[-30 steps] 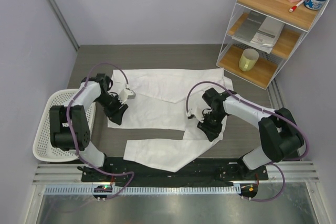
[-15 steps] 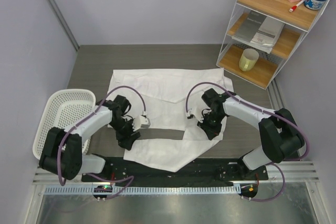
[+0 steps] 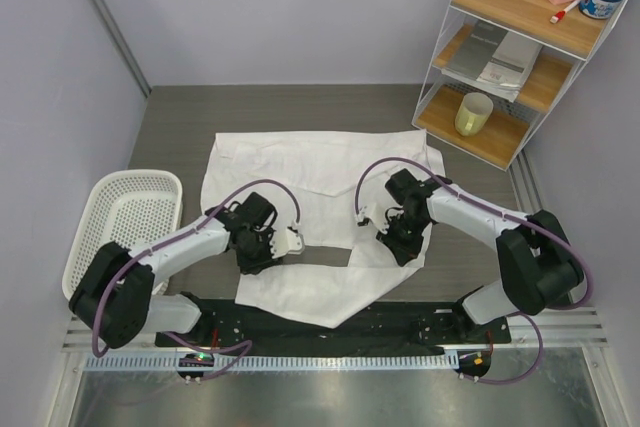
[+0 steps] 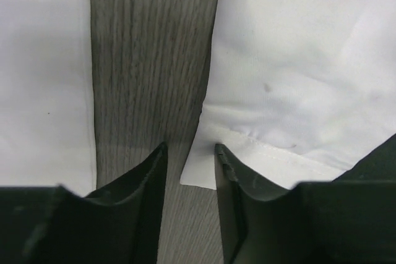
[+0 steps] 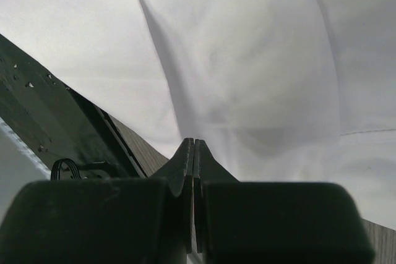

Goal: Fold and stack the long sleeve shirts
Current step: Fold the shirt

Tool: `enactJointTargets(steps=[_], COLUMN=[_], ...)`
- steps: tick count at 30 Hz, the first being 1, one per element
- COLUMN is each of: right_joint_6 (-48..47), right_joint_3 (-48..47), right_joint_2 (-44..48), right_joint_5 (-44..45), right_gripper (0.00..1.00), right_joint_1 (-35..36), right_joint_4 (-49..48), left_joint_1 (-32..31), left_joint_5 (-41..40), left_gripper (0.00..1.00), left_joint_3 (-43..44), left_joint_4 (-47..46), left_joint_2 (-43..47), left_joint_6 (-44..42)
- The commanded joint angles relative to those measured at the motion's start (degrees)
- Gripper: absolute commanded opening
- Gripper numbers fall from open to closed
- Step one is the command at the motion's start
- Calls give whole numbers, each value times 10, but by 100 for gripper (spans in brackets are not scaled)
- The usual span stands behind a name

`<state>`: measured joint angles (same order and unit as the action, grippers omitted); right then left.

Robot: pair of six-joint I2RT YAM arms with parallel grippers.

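One white long sleeve shirt (image 3: 320, 172) lies spread on the grey table, with a sleeve (image 3: 300, 295) bent along the near edge. My left gripper (image 3: 270, 245) hovers low over the bare strip between body and sleeve. In the left wrist view it (image 4: 189, 150) is open, and a hemmed corner of the shirt (image 4: 204, 171) lies between its tips. My right gripper (image 3: 392, 237) sits on the shirt's right side. In the right wrist view it (image 5: 194, 143) is shut, and a crease of white cloth (image 5: 247, 60) runs into its tips.
A white perforated basket (image 3: 92, 232) stands at the left edge, close to the left arm. A wire shelf unit (image 3: 520, 47) at the back right holds a yellow cup (image 3: 473, 113), booklets and small items. The black mounting rail (image 3: 400, 322) runs along the near edge.
My left arm swung from the shirt's left side, near the basket, to the near middle. The shirt's left edge now lies further left. My right gripper closed on the cloth where it stood.
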<state>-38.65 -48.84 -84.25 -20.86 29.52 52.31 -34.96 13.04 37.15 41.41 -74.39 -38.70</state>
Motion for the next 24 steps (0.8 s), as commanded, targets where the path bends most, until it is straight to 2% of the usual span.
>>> enactJointTargets(steps=[1, 4, 5, 12, 17, 20, 21, 24], right_joint_6=[7, 10, 11, 31, 51, 68, 72, 82], right_joint_3=[-1, -3, -4, -4, -10, -18, -20, -25], right_joint_2=[22, 25, 26, 30, 22, 15, 14, 15], right_joint_5=[4, 6, 7, 30, 52, 57, 57, 59], right_gripper=[1, 1, 1, 1, 1, 1, 1, 1], right_joint_1=[2, 2, 3, 2, -2, -8, -10, -18], right_joint_4=[-8, -9, -10, -34, -61, -75, -82, -88], left_joint_1=[-18, -20, -20, -19, -28, -86, -142, -169], left_joint_5=[-35, -23, -20, 57, 158, 189, 195, 270], left_gripper=[32, 10, 0, 0, 0, 0, 0, 0], left_joint_3=[4, 11, 13, 92, 165, 175, 180, 208], left_joint_4=[-30, -11, -5, 78, 155, 173, 171, 183], left_joint_2=[-16, -12, -7, 76, 91, 113, 120, 110], left_joint_6=[19, 19, 25, 34, 28, 16, 26, 54])
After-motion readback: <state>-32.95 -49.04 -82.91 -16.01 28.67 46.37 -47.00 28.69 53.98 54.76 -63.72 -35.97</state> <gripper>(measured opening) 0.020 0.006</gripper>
